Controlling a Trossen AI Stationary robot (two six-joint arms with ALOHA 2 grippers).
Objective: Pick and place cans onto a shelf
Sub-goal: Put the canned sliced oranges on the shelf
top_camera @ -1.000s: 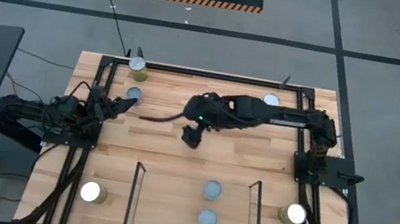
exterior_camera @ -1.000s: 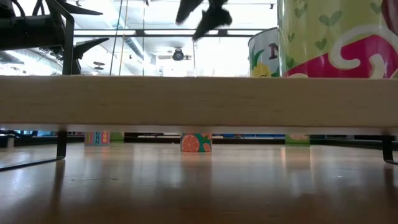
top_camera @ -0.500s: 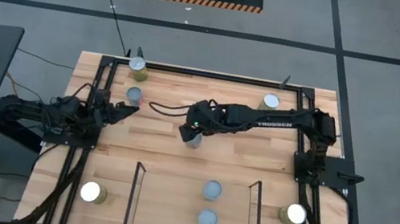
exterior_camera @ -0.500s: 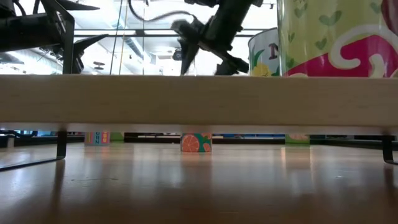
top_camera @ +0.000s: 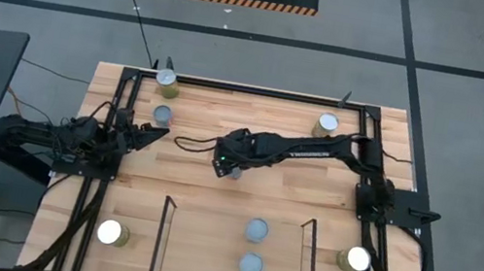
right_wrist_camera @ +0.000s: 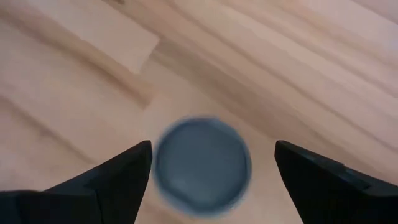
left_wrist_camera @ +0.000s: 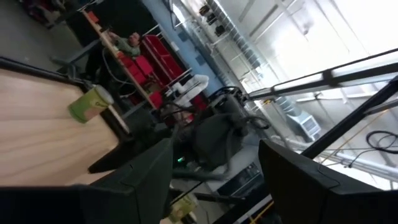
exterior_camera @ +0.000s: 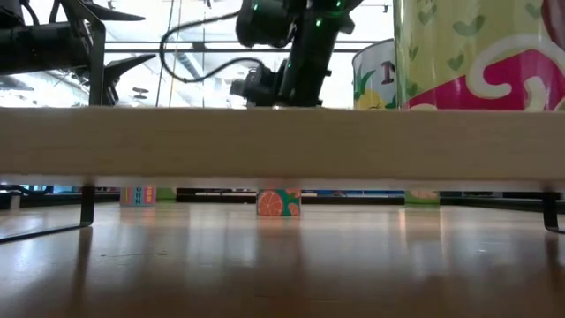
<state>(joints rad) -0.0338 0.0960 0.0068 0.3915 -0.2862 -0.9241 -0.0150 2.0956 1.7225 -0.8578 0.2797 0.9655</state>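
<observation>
A can with a dull grey-blue top (right_wrist_camera: pixel 202 167) stands upright in the middle of the table (top_camera: pixel 234 173). My right gripper (right_wrist_camera: pixel 212 148) hangs just above it, pointing steeply down and open. Its fingers stand on either side of the can, apart from it. In the high view my right gripper (top_camera: pixel 228 164) hides most of this can. The shelf (top_camera: pixel 205 240) is a light-wood bay between black rods near the front edge, with two cans (top_camera: pixel 256 229) (top_camera: pixel 250 265) standing on it. My left gripper (top_camera: pixel 153 135) waits open at the table's left, beside another can (top_camera: pixel 162 114).
Other cans stand at the far left corner (top_camera: pixel 166 78), the far right (top_camera: pixel 327 123), the near left (top_camera: pixel 110 232) and the near right (top_camera: pixel 357 259). A black rod frame (top_camera: pixel 250 88) runs round the table. In the low view the shelf board (exterior_camera: pixel 282 146) hides my right gripper's fingers.
My right gripper has come down over the can in the table's middle and shifted slightly toward the front edge. It rolled about its wrist on the way and stayed open. The can has kept its place.
</observation>
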